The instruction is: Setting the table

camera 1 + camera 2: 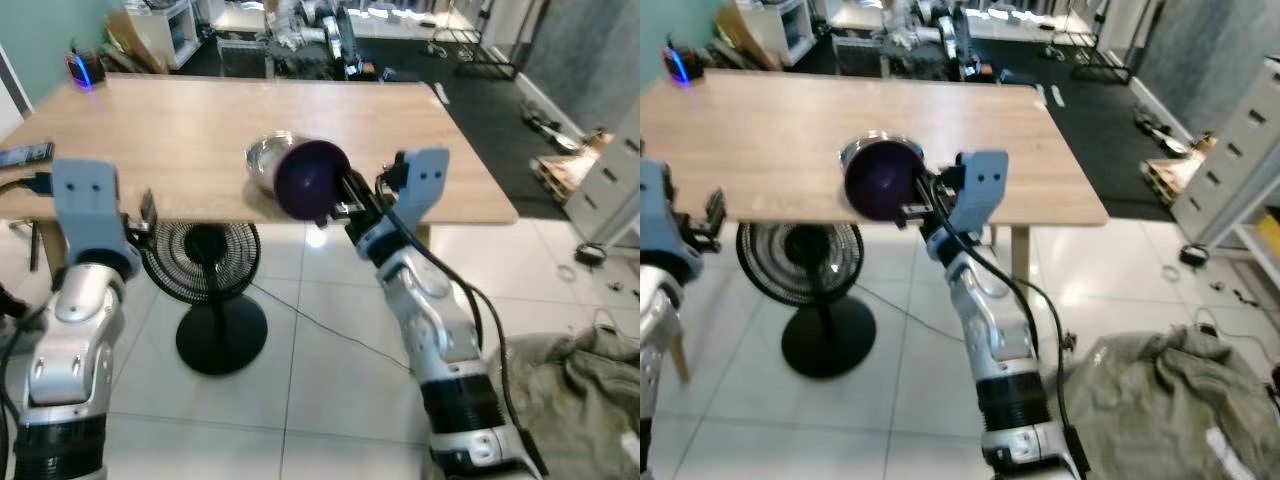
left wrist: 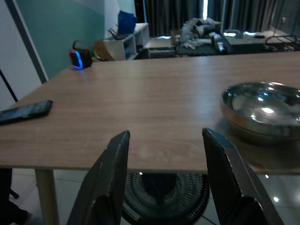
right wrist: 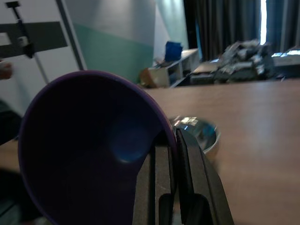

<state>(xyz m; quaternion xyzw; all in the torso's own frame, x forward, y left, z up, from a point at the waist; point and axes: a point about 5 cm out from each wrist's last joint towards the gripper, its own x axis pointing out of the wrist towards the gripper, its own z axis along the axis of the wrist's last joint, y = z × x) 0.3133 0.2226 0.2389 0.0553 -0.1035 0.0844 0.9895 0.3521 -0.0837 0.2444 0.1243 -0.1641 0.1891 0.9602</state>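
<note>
My right gripper (image 1: 345, 196) is shut on the rim of a purple bowl (image 1: 310, 180), held tilted on its side over the table's near edge. The same purple bowl (image 3: 89, 150) shows close up in the right wrist view, its rim pinched between the fingers (image 3: 187, 159). Just behind it a shiny metal bowl (image 1: 268, 158) sits on the wooden table (image 1: 180, 120); the metal bowl (image 2: 262, 110) also appears in the left wrist view. My left gripper (image 2: 164, 183) is open, level with the near table edge at the left, with nothing between its fingers.
A black phone (image 2: 26, 111) lies at the table's left edge and a small speaker with a blue light (image 1: 80, 70) sits at the far left corner. A black floor fan (image 1: 205, 290) stands under the table. A grey cloth heap (image 1: 570, 390) lies on the floor at right.
</note>
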